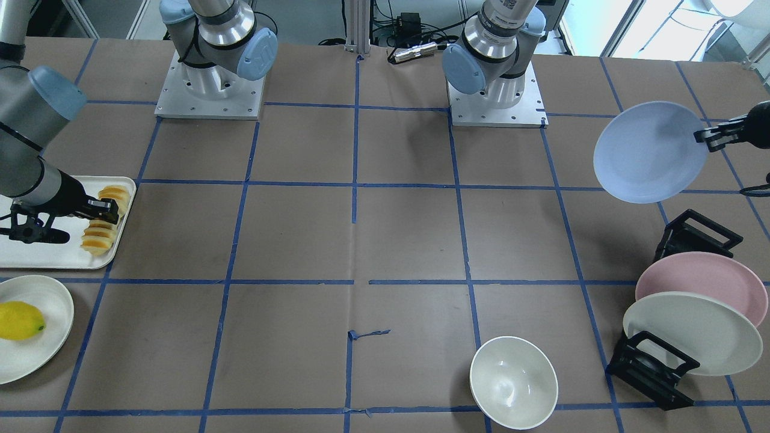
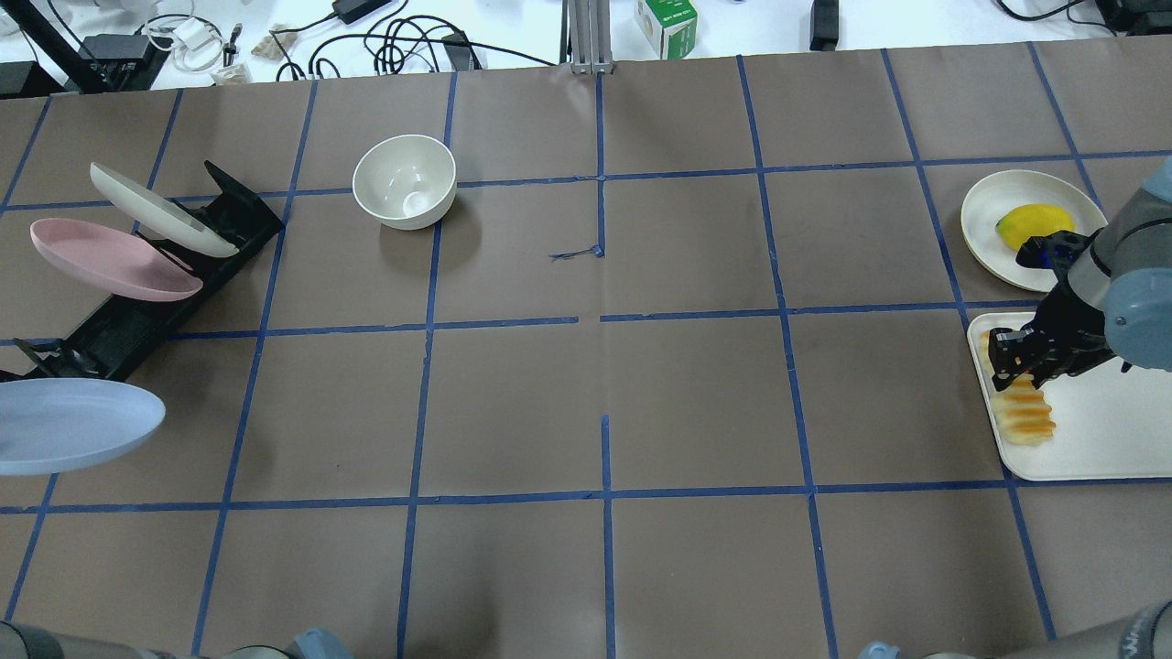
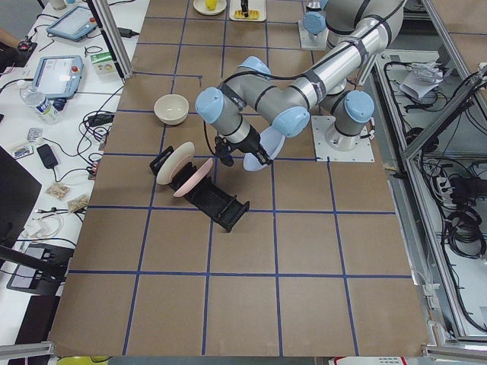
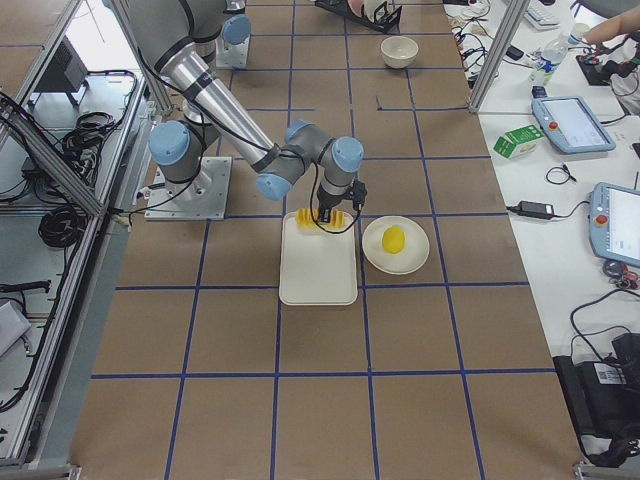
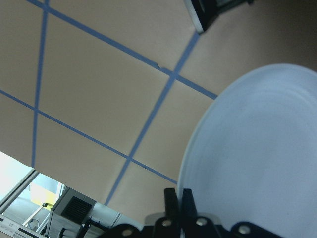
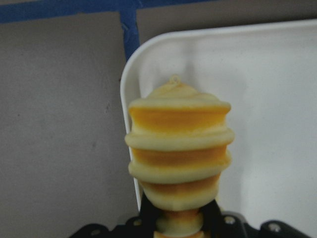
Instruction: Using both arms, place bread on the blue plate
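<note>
Holding the blue plate (image 1: 649,153) by its rim, the left gripper (image 1: 708,137) has its jaws pinched narrow on the plate's edge; the left wrist view shows the two fingers (image 5: 171,201) closed tight on that edge. The plate hangs tilted in the air above the worktop (image 1: 397,240), clear of the black rack (image 1: 652,370), where the pink plate (image 1: 704,279) and the cream-white plate (image 1: 692,331) lean in their slots. An edge grip is likely the only one a flat plate allows when it stands in a rack, which would explain the slant; it will need levelling before anything can rest on it. At the other end of the worktop the right gripper (image 1: 107,210) reaches down over the white tray (image 1: 54,252) and straddles the bread (image 1: 99,231) across the row. Its jaws are still closing in on the sides of the slices, as the right wrist view shows. Gripping across the slices rather than along them probably keeps the overlapping row together as one piece. Whether the bread is raised off the tray or rests on it cannot be told from these views. The lemon (image 1: 20,320) lies on its own plate just beside the tray and plays no part. Plate and bread are well apart, so the task looks about half done: the left arm has its item in hand, the right is still closing on the bread, and the two have not yet met near the middle.
</note>
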`<action>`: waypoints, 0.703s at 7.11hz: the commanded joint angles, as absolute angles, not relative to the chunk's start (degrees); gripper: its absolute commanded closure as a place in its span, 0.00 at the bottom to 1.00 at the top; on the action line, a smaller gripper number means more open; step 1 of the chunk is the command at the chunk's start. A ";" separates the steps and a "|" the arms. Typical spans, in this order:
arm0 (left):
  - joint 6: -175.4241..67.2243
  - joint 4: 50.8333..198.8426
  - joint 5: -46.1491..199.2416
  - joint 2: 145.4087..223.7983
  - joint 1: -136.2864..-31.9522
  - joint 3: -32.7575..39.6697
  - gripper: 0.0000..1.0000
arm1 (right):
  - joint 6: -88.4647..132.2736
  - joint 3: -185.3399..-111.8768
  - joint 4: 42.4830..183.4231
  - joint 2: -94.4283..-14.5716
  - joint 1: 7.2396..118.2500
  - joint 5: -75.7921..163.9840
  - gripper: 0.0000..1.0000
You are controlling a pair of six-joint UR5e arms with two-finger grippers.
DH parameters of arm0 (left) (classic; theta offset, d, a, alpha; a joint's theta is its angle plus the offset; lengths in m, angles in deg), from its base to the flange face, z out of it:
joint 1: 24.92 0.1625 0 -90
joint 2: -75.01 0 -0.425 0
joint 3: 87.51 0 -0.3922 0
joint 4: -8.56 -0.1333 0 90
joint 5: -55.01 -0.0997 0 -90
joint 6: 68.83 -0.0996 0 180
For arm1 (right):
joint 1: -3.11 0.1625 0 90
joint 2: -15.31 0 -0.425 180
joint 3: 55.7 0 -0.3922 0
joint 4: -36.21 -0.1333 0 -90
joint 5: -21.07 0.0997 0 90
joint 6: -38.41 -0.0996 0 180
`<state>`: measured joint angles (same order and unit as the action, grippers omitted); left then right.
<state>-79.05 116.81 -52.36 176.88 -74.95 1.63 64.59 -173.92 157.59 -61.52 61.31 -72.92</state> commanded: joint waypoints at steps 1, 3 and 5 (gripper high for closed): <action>-77.89 118.08 -34.49 177.14 -85.15 3.19 1.00 | 63.63 -172.69 157.23 -64.75 61.47 -73.14 1.00; -68.56 114.49 -23.88 177.40 -98.34 3.80 1.00 | 63.72 -166.22 148.42 -66.68 62.17 -72.80 1.00; -54.57 100.08 -12.01 178.80 -109.86 9.30 1.00 | 62.67 -154.11 138.98 -65.82 66.19 -70.61 1.00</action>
